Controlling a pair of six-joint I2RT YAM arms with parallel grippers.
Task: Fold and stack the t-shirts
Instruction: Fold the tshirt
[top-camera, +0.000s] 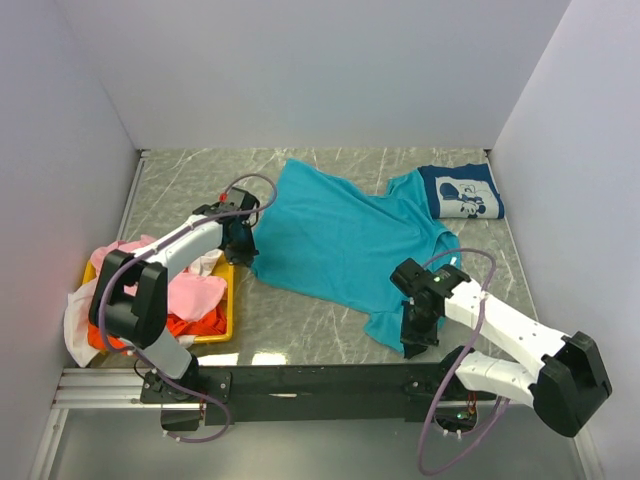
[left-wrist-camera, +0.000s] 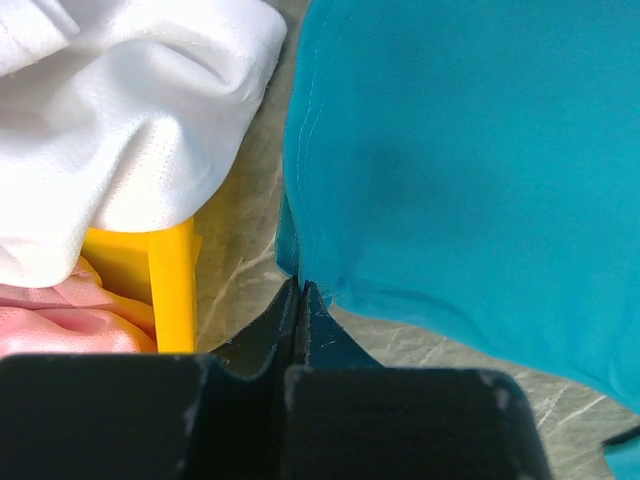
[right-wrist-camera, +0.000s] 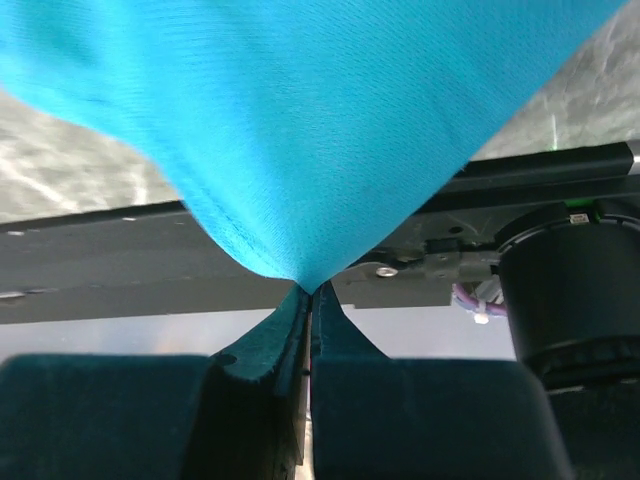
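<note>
A plain teal t-shirt (top-camera: 340, 235) lies spread across the middle of the table. My left gripper (top-camera: 243, 247) is shut on its left corner (left-wrist-camera: 300, 262), beside the tray. My right gripper (top-camera: 417, 330) is shut on its near right corner (right-wrist-camera: 305, 270) and holds that corner lifted above the table's front rail. A navy t-shirt with white cartoon print (top-camera: 462, 190) lies folded at the back right. Pink (top-camera: 195, 295), orange (top-camera: 200, 325) and white (top-camera: 80, 315) t-shirts are heaped in the tray. The white one (left-wrist-camera: 130, 110) and the pink one (left-wrist-camera: 60, 320) also show in the left wrist view.
A yellow plastic tray (top-camera: 232, 300) stands at the left near edge; its rim (left-wrist-camera: 175, 285) is right beside my left fingers. The black front rail (top-camera: 320, 380) runs along the near edge, below my right gripper. White walls close in the table on three sides.
</note>
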